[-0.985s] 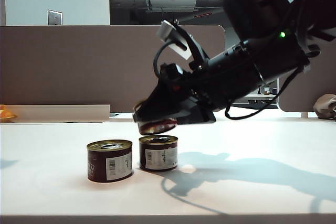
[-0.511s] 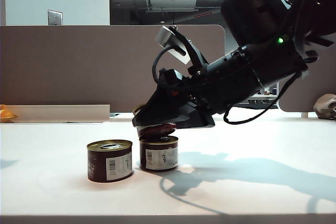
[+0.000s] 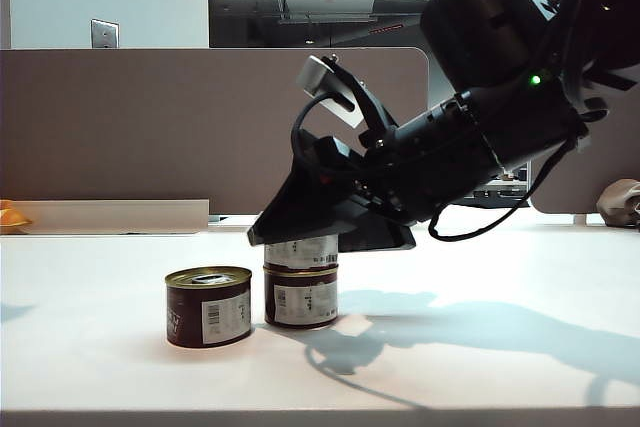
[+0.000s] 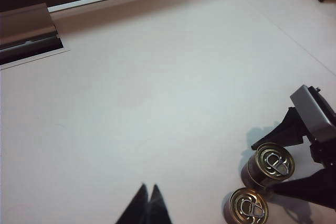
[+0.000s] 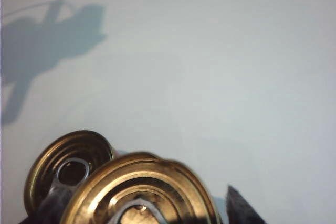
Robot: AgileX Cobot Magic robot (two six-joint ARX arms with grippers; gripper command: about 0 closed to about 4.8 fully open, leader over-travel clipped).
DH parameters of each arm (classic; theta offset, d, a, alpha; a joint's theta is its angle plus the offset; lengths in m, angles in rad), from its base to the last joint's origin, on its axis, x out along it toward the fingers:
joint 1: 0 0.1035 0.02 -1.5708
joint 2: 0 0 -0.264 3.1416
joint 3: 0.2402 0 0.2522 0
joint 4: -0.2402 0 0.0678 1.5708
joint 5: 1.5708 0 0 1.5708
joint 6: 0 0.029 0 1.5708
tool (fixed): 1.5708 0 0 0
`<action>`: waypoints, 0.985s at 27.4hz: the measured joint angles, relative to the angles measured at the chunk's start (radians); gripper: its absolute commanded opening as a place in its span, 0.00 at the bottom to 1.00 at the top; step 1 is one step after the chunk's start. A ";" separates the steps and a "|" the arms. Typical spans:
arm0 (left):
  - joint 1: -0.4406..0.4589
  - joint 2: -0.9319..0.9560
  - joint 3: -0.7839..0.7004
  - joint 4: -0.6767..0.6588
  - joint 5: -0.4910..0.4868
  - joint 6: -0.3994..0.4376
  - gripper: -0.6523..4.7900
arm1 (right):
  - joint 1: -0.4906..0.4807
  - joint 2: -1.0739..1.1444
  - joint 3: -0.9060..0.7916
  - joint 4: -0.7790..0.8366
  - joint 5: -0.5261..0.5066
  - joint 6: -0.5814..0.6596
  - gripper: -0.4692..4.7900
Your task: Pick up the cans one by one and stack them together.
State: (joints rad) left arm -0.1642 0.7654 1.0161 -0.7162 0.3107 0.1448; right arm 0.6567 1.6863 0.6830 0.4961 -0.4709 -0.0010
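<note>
Two cans stand stacked mid-table: the top can (image 3: pixel 300 250) rests level on the bottom can (image 3: pixel 300 304). A third can (image 3: pixel 208 305) stands alone just left of them. My right gripper (image 3: pixel 298 237) reaches down over the stack, open, one finger on each side of the top can. In the right wrist view the top can's gold lid (image 5: pixel 142 192) fills the space between the fingers (image 5: pixel 239 208), with a small gap showing; the lone can (image 5: pixel 68 169) lies beyond. My left gripper (image 4: pixel 148 188) hangs shut and empty over bare table, apart from the stack (image 4: pixel 274 162) and the lone can (image 4: pixel 248 207).
A grey partition (image 3: pixel 150 117) runs along the back of the white table (image 3: pixel 480 367). An orange object (image 3: pixel 10 215) sits at the far left edge, a beige lump (image 3: pixel 620 202) at the far right. A dark slot (image 4: pixel 26 35) lies in the tabletop.
My right gripper came down with the can and set it on the second can. The jaws have since opened, and the can now sits level instead of tilted.
</note>
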 measured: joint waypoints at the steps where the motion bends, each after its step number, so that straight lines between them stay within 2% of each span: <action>1: 0.000 0.000 0.000 0.000 0.000 0.000 0.11 | 0.000 0.000 0.000 0.000 0.000 0.000 0.85; 4: 0.000 -0.001 0.000 0.000 0.000 0.000 0.11 | 0.000 0.000 0.000 0.000 0.003 0.000 0.85; 6: 0.000 -0.004 0.000 0.000 0.000 0.000 0.11 | 0.000 -0.001 0.000 -0.001 0.004 0.000 0.91; 11: 0.000 -0.014 0.000 0.000 0.000 0.000 0.11 | 0.000 -0.074 0.000 -0.026 0.007 0.000 0.91; 16: 0.000 -0.008 -0.001 -0.024 0.001 0.000 0.11 | 0.000 -0.172 0.000 -0.152 0.005 0.000 0.91; 17: 0.000 -0.005 -0.014 -0.031 0.001 0.000 0.12 | 0.000 -0.225 0.000 -0.203 0.005 0.000 0.88; 19: 0.000 0.006 -0.032 -0.039 0.009 0.000 0.20 | 0.001 -0.289 0.000 -0.226 0.005 0.003 0.64; 20: 0.000 0.018 -0.037 -0.043 0.019 0.000 0.25 | 0.000 -0.330 0.000 -0.238 0.005 0.014 0.45; 21: -0.003 0.037 -0.042 -0.048 0.035 -0.002 0.31 | 0.000 -0.363 0.000 -0.246 0.004 0.021 0.06; 22: -0.039 0.079 -0.053 -0.042 0.042 -0.005 0.31 | 0.000 -0.440 0.000 -0.283 0.004 0.030 0.09; 23: -0.060 0.103 -0.056 -0.044 0.042 -0.005 0.35 | 0.000 -0.477 0.000 -0.311 0.004 0.032 0.09; 24: -0.108 0.164 -0.059 -0.045 0.033 -0.004 0.35 | 0.000 -0.572 0.000 -0.378 0.005 0.030 0.09; 27: -0.173 0.262 -0.059 -0.031 0.000 0.000 0.35 | 0.000 -0.683 0.001 -0.467 0.010 0.035 0.09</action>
State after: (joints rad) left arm -0.3370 1.0275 0.9569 -0.7467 0.3107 0.1452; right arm 0.6567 1.0031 0.6838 0.0296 -0.4614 0.0338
